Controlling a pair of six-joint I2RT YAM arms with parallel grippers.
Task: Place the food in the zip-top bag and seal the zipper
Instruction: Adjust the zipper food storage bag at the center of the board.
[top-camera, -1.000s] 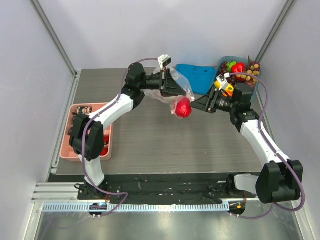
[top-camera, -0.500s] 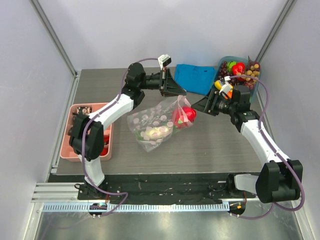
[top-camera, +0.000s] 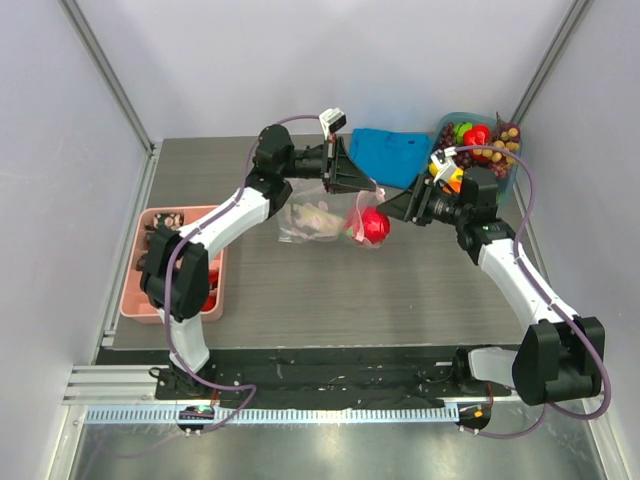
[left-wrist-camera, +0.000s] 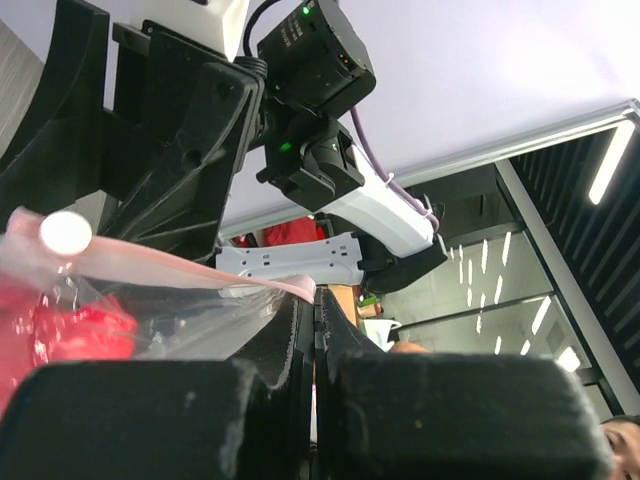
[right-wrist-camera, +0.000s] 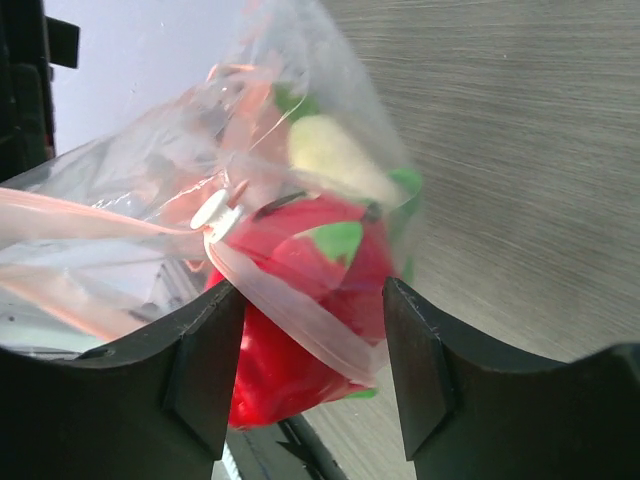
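Note:
The clear zip-top bag (top-camera: 318, 220) hangs from my left gripper (top-camera: 352, 181), which is shut on its pink zipper strip (left-wrist-camera: 200, 268). A red toy fruit with green leaves (top-camera: 375, 226) and a beige piece (right-wrist-camera: 335, 155) sit inside the bag. My right gripper (top-camera: 397, 211) is open just right of the bag. In the right wrist view its jaws (right-wrist-camera: 310, 345) stand either side of the red fruit (right-wrist-camera: 300, 290) and the zipper strip (right-wrist-camera: 290, 320). A white slider (right-wrist-camera: 212, 210) sits on the strip.
A folded blue cloth (top-camera: 395, 155) lies at the back. A teal bin (top-camera: 500, 180) with more toy food stands at the back right. A pink tray (top-camera: 140, 262) sits at the left edge.
Half a second ago the bag hung from my left gripper, swung toward the front. Now it has swung toward the back, still hanging from my left gripper. My right gripper has stayed close to the red fruit.

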